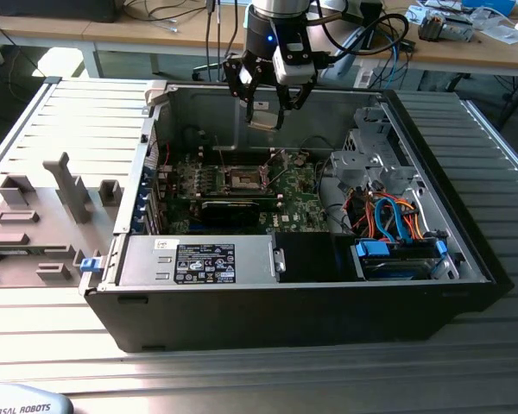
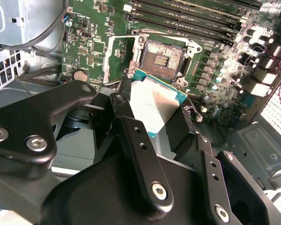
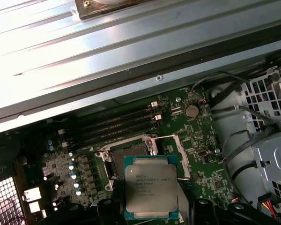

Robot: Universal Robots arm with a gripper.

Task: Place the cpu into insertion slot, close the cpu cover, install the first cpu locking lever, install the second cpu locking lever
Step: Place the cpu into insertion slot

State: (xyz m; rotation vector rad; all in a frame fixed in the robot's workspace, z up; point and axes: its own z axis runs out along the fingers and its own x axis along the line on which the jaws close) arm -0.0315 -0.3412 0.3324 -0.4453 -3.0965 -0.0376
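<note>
- The claw (image 1: 266, 110) is clamped on the cpu (image 3: 151, 190), gripping it by two opposite edges with its silver-grey top facing up.
- The chip hangs over the open computer case (image 1: 285, 319), above the green motherboard (image 1: 298, 194) and clear of it.
- The insertion slot (image 2: 161, 56) lies on the board just past the chip, with its dark centre uncovered.
- In the first wrist view the chip overlaps the near side of the slot. In the second wrist view the slot shows mostly beyond the chip's edge.
- Long black memory slots (image 3: 117, 124) run beside the socket, and a round coin battery (image 3: 191, 110) sits further along the board.
- The exterior view shows a long black bar (image 1: 233, 208) lying on the board on the side of the slot nearer the camera.
- A silver box with a label (image 1: 198, 259) fills the case's near corner.
- A metal drive cage (image 1: 371, 155) and orange and blue cables (image 1: 393, 216) are at the exterior view's right.
- Outside the case, grey fixtures (image 1: 34, 216) stand on the ribbed counter (image 1: 95, 112) at the exterior view's left.
</note>
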